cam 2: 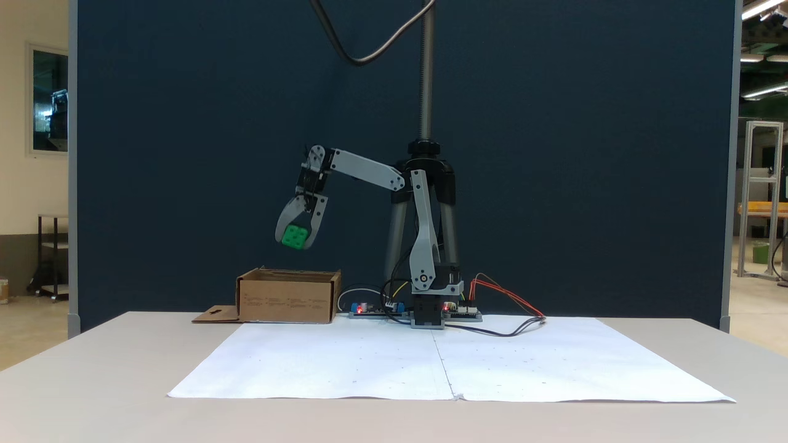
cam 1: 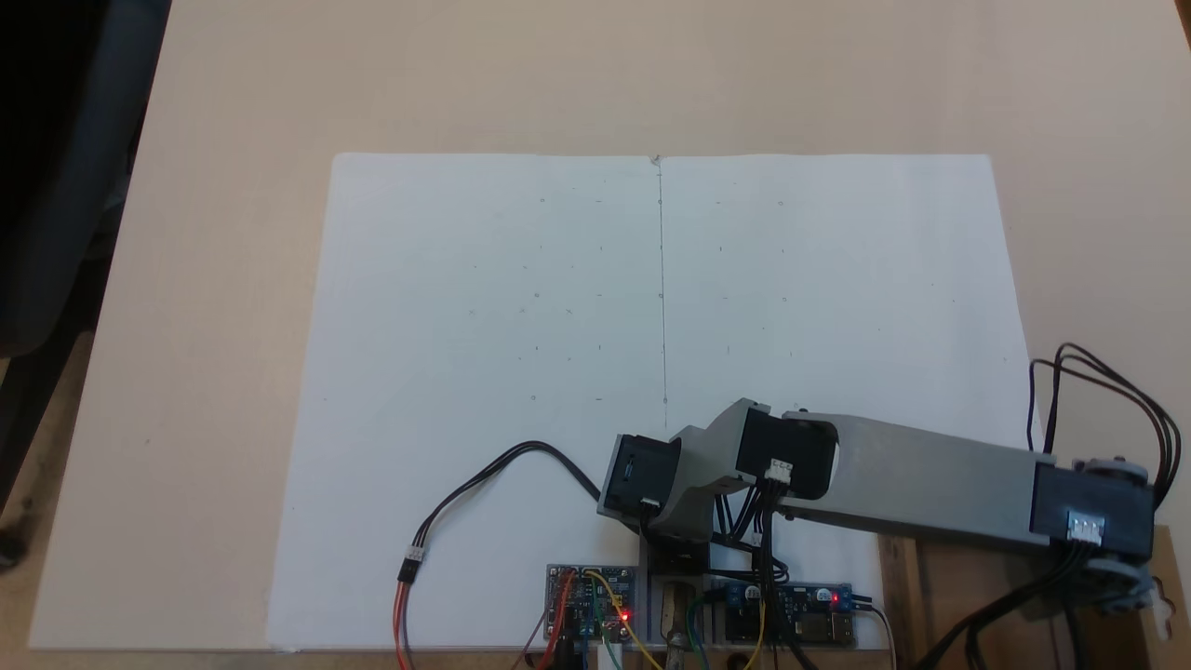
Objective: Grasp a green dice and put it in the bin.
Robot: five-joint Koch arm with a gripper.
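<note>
Two sheets of white paper (cam 1: 493, 372) lie side by side on the beige table (cam 1: 233, 112) in a fixed view from above, and they meet along a thin dark line in the middle. The arm (cam 1: 912, 479) reaches from the base at the lower middle toward the right edge of this view. Circuit boards (cam 1: 591, 600) with small red lights sit at the lower edge of the paper, with black, red and yellow wires around them.

In a fixed view from the front, the arm stands at the far side of the paper, in front of a dark blue wall (cam 2: 554, 154). The gripper (cam 2: 297, 239) hangs in the air and points downward, and its two jaws are closed around the green dice (cam 2: 295, 237). The dice is well above the table, over the middle of the bin (cam 2: 288, 296) and clearly apart from its rim. The bin stands on the table to the left of the base in this view, and its flap (cam 2: 215, 314) lies flat on its left side.
</note>
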